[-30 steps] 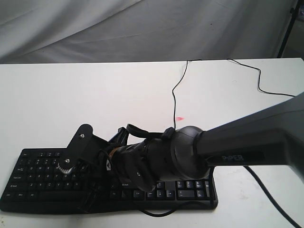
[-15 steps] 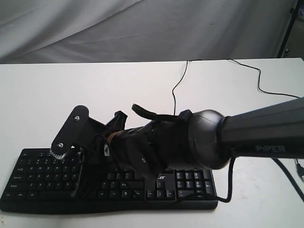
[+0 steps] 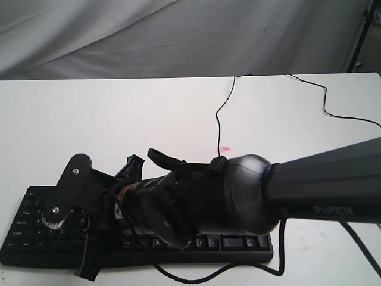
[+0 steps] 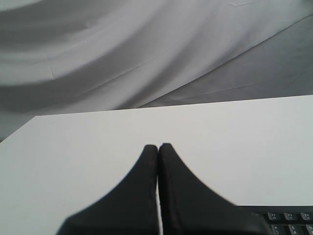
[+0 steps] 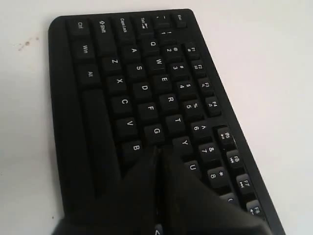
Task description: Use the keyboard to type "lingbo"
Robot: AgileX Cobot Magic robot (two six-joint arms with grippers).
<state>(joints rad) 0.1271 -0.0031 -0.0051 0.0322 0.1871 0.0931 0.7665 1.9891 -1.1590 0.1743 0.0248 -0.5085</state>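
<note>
White table [image 3: 119, 113], grey draped cloth [image 3: 178, 36] behind it. Ext view: the keyboard [image 3: 27, 223] lies along the table's near edge, left of centre. Only its left end and a strip of the lower-right keys show; the mid section is hidden under the right arm [image 3: 309, 185], which reaches in from the right and across it. "PiPER" lettering is on the arm's link. The arm's far end is a tangle of black bracket and wires against black keys, so its fingers are hard to pick out there.

Thin black cable [image 3: 218, 122] runs from behind the arm to the table's far edge; its keyboard end is hidden. A 2nd black cable [image 3: 324, 95] crosses the far right corner and is cut off at the frame edge. Small pink-red spot [image 3: 225, 148] on the table, nature unclear.

R wrist view: right gripper [image 5: 157, 149] has its jaws pressed together, holding nothing, tip over the keyboard [image 5: 122, 73] just beside G, btwn B and Y. The key under it is hidden, and I can't tell whether the tip touches it. The number-pad end is out of frame.

L wrist view: left gripper [image 4: 158, 146] has its jaws closed, empty, blurred, over bare table. A keyboard [image 4: 286, 216] corner is cut off at the frame edge.
</note>
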